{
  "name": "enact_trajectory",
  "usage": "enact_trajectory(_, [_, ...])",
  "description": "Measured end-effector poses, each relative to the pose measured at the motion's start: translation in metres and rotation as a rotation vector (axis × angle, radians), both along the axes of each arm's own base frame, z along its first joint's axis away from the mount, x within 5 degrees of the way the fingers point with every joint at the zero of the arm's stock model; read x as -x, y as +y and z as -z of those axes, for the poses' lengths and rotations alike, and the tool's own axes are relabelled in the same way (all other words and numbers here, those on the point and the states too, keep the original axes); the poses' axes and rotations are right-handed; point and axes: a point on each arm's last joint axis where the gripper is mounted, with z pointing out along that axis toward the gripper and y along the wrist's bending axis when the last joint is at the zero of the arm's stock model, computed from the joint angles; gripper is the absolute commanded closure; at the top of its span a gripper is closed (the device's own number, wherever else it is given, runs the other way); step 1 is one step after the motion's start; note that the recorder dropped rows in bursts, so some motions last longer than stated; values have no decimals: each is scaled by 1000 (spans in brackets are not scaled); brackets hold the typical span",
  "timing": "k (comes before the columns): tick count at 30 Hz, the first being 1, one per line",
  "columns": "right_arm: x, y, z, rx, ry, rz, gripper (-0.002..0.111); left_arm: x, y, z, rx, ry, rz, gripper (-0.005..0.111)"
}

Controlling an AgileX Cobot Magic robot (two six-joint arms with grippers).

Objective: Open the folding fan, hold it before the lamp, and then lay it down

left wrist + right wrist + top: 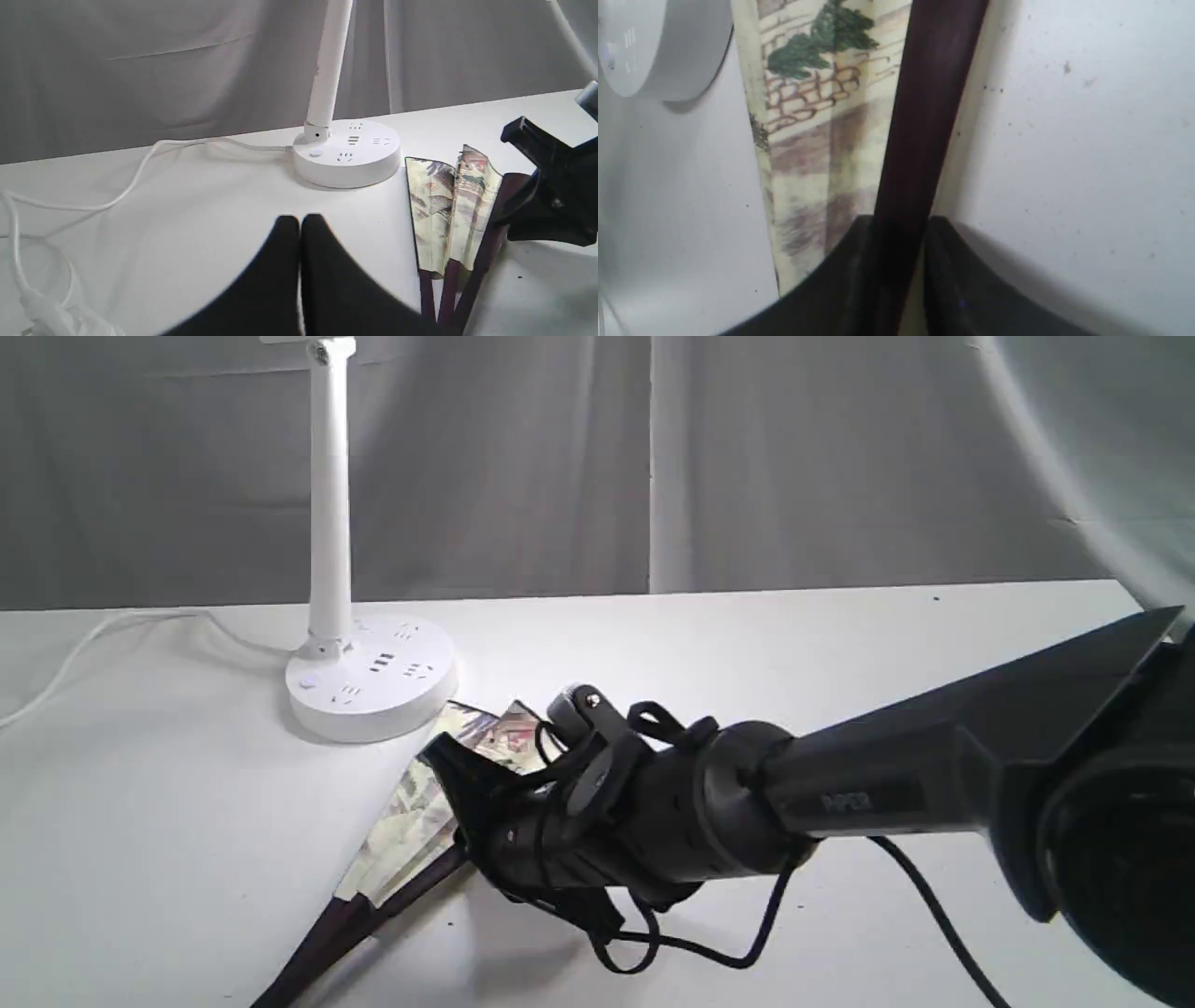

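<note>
Right tool (896, 224) clenched on the folding fan (411, 812) beside the lamp (372, 677).
The folding fan lies on the white tabletop (747, 644), only a few painted cream pleats spread, its upper edge just beside the lamp's round base and its ribs running away from it. The right tool's two black fingers press on either side of the dark maroon guard stick (924, 116) at the fan's edge. The left tool (300, 221) hangs above bare tabletop, well apart from the fan, fingers pressed together with nothing between them. The lamp's white cord (140, 172) trails across the tabletop away from the base.
</note>
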Motion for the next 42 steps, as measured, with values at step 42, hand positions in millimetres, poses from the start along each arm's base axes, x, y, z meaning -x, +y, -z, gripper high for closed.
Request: enact_trajectory(42, [26,-3,-46,924,-601,-1265,81,0,0,-2,3,-19,5,107])
